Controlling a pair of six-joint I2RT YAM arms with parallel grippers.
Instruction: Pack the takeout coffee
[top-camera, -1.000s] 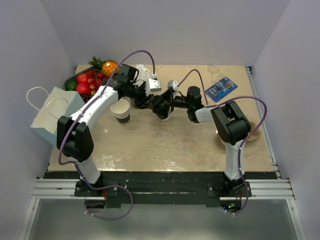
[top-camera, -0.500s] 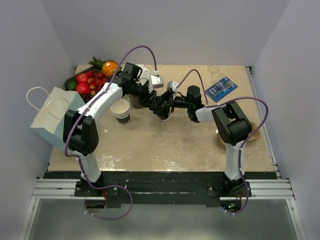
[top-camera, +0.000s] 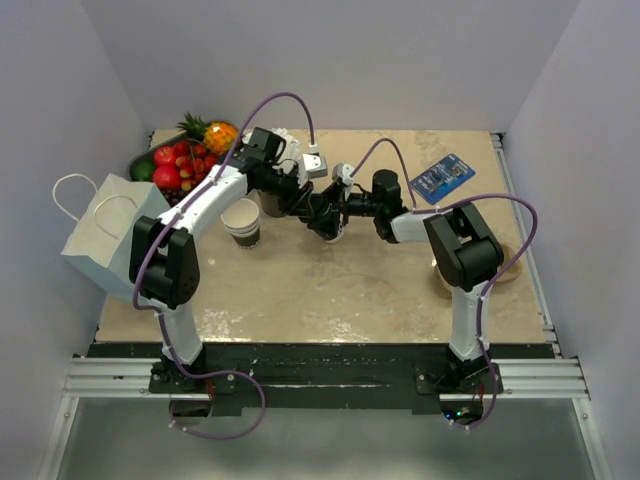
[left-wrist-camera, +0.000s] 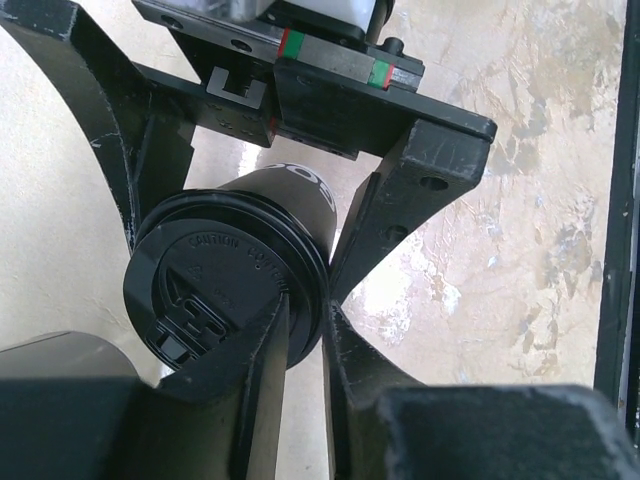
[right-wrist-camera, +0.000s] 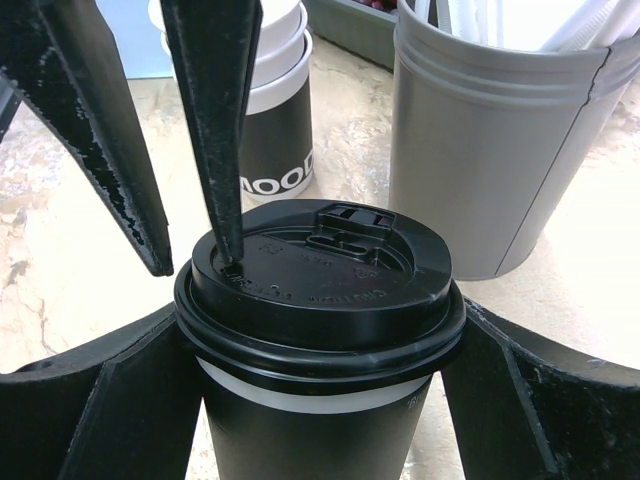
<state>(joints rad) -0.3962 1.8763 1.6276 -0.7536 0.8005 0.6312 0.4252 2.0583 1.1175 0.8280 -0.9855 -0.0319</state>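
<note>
The takeout coffee (right-wrist-camera: 320, 300), a dark cup with a black lid (left-wrist-camera: 215, 300), stands upright mid-table in the top view (top-camera: 332, 226). My right gripper (right-wrist-camera: 320, 335) is shut on the cup's body just below the lid, one finger on each side; it also shows in the top view (top-camera: 340, 218). My left gripper (left-wrist-camera: 305, 315) comes down from above and straddles the lid's rim, with one finger (right-wrist-camera: 215, 120) on the lid's top and the other (right-wrist-camera: 95, 130) just outside the rim. Its jaws are nearly together on the rim. It also shows in the top view (top-camera: 320, 210).
A stack of lidless cups (top-camera: 242, 222) stands left of the coffee. A grey cup of white sticks (right-wrist-camera: 490, 150) stands close behind it. A white paper bag (top-camera: 105, 228) sits at the table's left edge, a fruit tray (top-camera: 170, 165) at the back left, a blue packet (top-camera: 441, 178) at the back right.
My left arm's elbow has swung in towards the table and its wrist has turned. Both grippers and the coffee have stayed in about the same spot.
</note>
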